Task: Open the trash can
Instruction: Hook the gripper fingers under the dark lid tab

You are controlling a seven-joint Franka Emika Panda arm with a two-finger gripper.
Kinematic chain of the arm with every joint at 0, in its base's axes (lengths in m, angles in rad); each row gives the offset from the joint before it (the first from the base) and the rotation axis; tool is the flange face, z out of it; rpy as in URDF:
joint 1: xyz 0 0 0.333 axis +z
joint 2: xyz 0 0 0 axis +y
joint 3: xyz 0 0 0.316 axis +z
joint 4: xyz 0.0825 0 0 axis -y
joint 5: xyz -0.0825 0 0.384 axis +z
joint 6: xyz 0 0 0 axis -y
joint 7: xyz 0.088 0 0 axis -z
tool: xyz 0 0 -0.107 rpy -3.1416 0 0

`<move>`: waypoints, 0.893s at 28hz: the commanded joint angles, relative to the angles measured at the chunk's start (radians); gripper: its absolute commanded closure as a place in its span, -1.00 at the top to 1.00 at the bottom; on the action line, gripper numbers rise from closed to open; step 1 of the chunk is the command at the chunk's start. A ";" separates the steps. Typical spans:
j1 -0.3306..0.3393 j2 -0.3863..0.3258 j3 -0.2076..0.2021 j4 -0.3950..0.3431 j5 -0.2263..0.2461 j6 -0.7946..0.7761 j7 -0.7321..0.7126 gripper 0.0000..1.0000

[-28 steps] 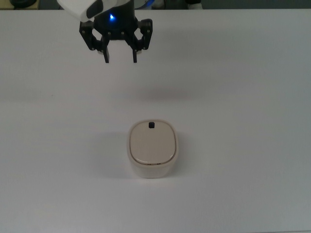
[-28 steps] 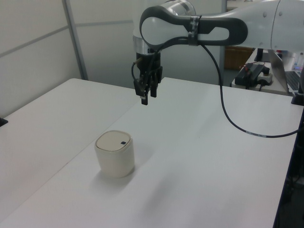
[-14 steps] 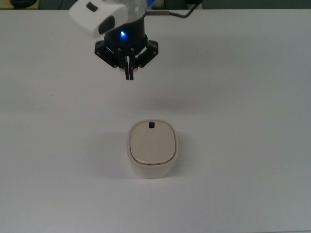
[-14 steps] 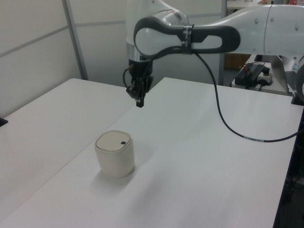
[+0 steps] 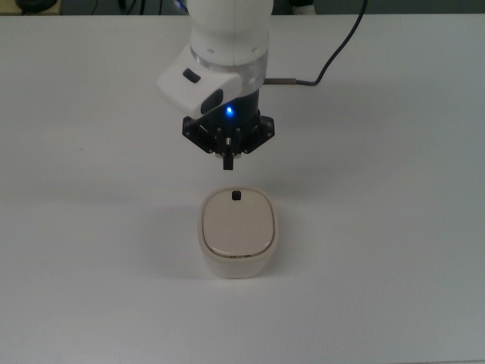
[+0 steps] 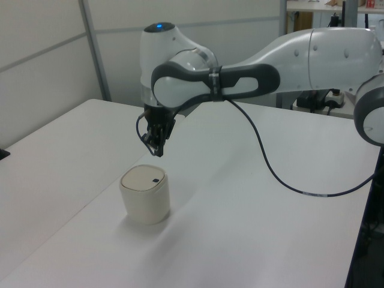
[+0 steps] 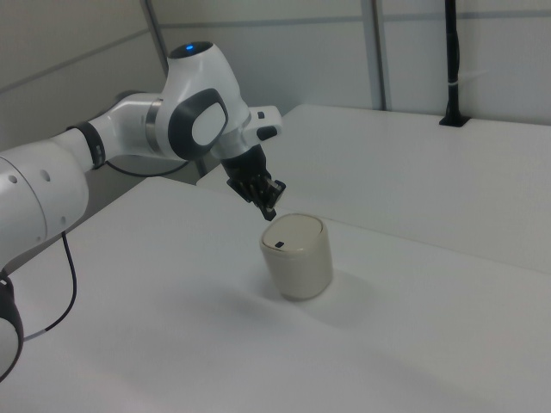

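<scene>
Bin (image 5: 237,232) sits on the white worktop (image 5: 394,227) a little below the centre of the top view, its flat lid down and a small dark button (image 5: 236,196) at the lid edge nearest the top of the frame. The claw (image 5: 226,161) hangs just above that edge in the top view, tips pointing down, fingers pressed together with nothing between them. In the left view the claw (image 6: 157,150) is above the bin (image 6: 144,194) and slightly toward the frame's upper right, clear of the lid; in the right view it (image 7: 269,210) stands just above and to the upper left of the bin (image 7: 297,255), with the button (image 7: 278,244) on the near-left rim of the lid.

The relation that matters is short: the button lies a small way below the claw in the top view, and lower in height. The lid's button is at its upper edge in the top view, so the hinge is probably at the far, lower edge.

Nothing else stands on the worktop near the bin. A dark cable (image 5: 333,53) trails from the arm in the upper right of the top view, well apart from the bin.
</scene>
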 commanded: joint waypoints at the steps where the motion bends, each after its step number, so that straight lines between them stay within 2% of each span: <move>1: 0.013 0.018 -0.003 -0.005 -0.019 0.024 0.024 -1.00; 17: 0.013 0.075 -0.003 -0.006 -0.068 0.058 0.036 -1.00; 25: 0.021 0.095 -0.003 -0.009 -0.073 0.060 0.036 -1.00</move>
